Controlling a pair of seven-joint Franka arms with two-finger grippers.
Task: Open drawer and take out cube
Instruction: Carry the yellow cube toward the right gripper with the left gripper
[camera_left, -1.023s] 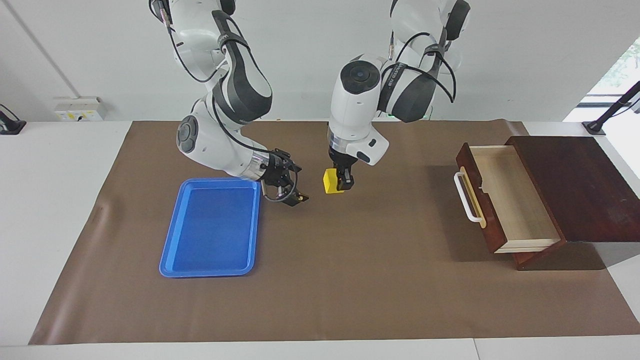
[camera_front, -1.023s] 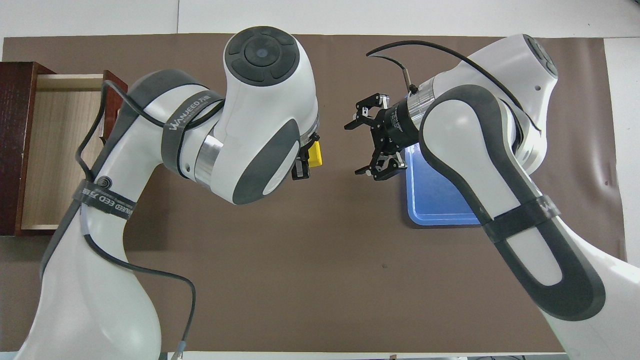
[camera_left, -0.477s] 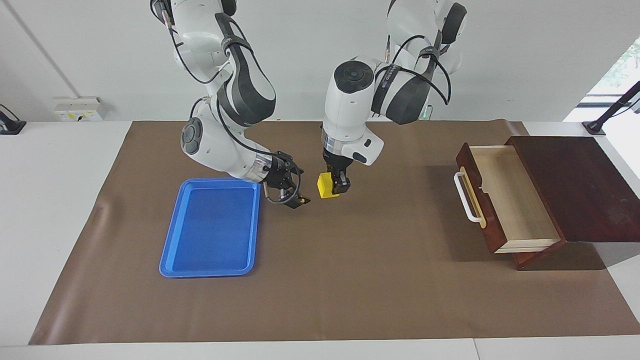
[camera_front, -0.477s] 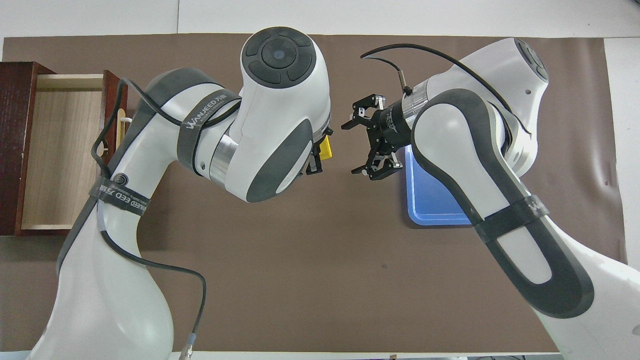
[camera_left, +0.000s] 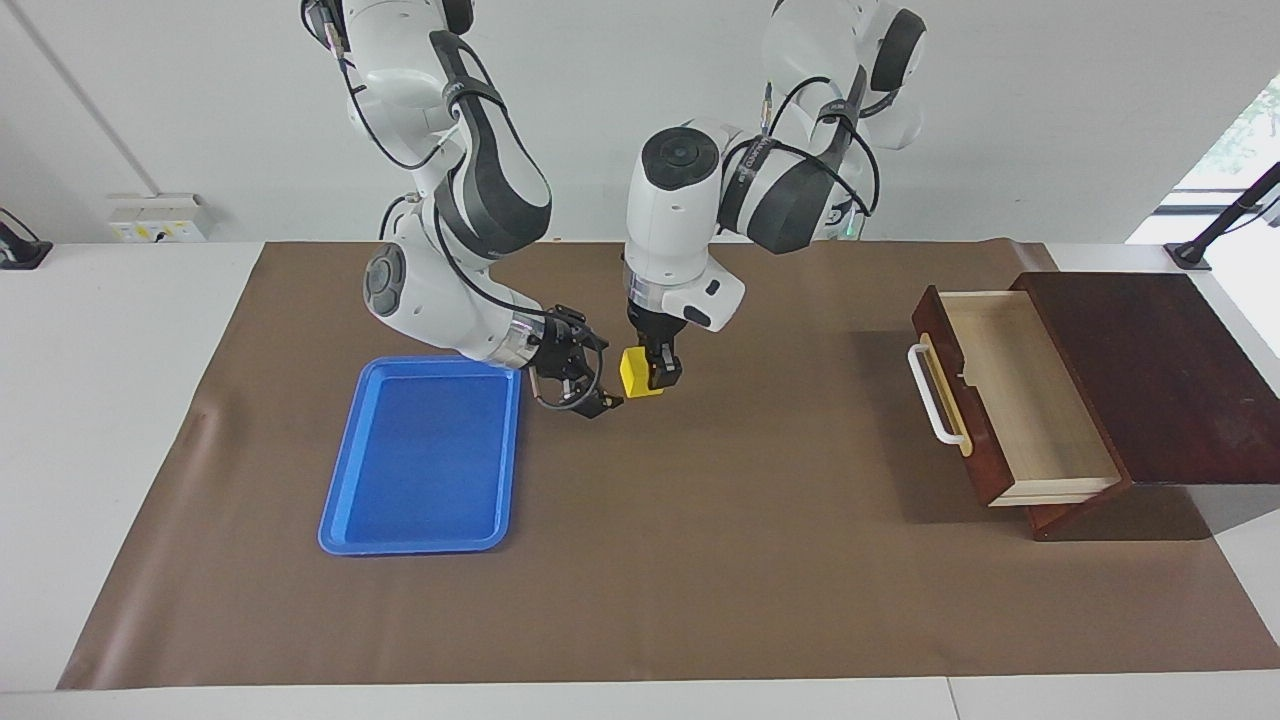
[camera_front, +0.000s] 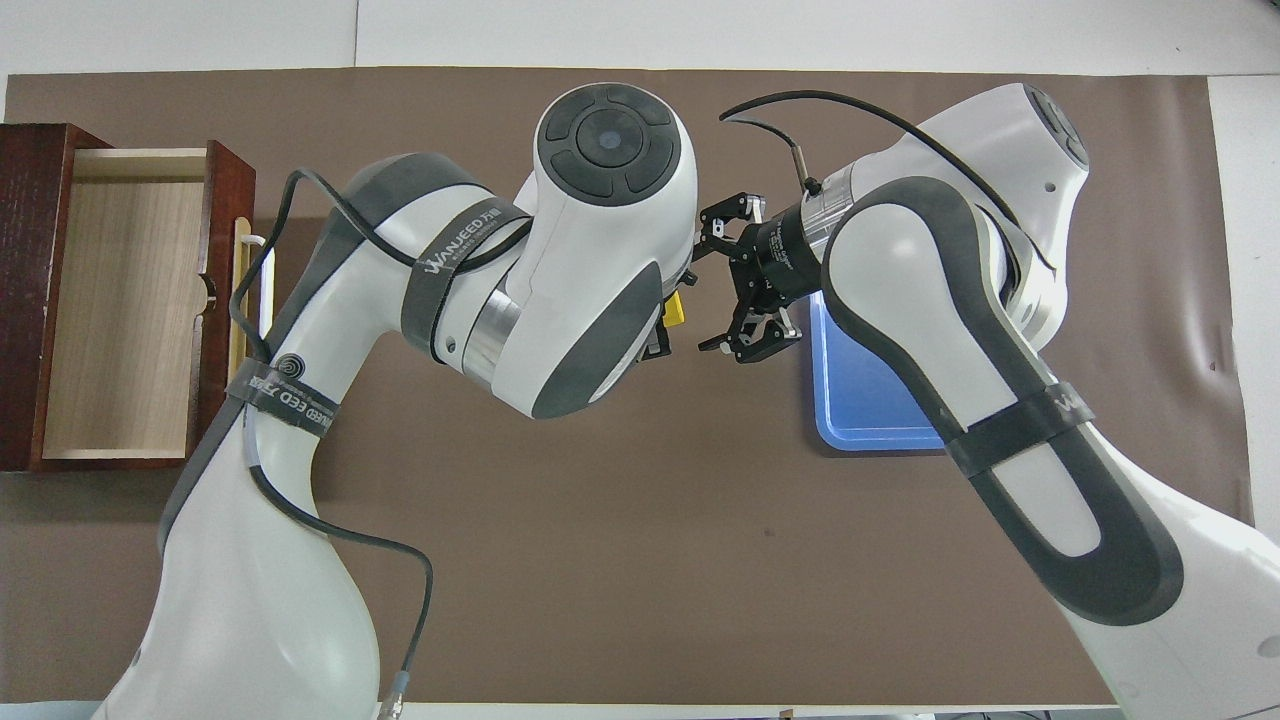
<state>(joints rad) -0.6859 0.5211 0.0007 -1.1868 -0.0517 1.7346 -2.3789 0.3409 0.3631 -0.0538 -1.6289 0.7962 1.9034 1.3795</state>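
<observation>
The left pincer (camera_left: 648, 375) hangs over the brown mat (camera_left: 700, 560) in the middle of the bench (camera_left: 100, 400), pointing straight down, and it is clamped on the cube (camera_left: 633, 372). The small yellow block sits between its two black fingers, clear of the mat, with most of its body showing toward the right arm's end. In the overhead view only a sliver of the cube (camera_front: 675, 310) peeks out from under the left arm's big white wrist housing.

The right pincer (camera_left: 592, 392) is just beside the cube, tilted on its side with its tips aimed at the block, and its fingers are spread wide (seen from above, the two tips (camera_front: 715, 345) stand well apart). It holds nothing and does not touch the cube as far as either view shows. It hovers over the mat next to the corner of the blue tray (camera_left: 420, 460), which lies flat toward the right arm's end of the bench.

The drawer (camera_left: 1010, 400) stands pulled out at the left arm's end of the bench, its white bar handle (camera_left: 930, 395) facing the middle, its light wood interior showing nothing inside.

Writing: a dark band around the left arm's forearm reads "WANJEED" (camera_front: 455, 250) in white letters, followed by smaller characters I cannot make out; a second band lower on the same arm carries partly readable lettering.
</observation>
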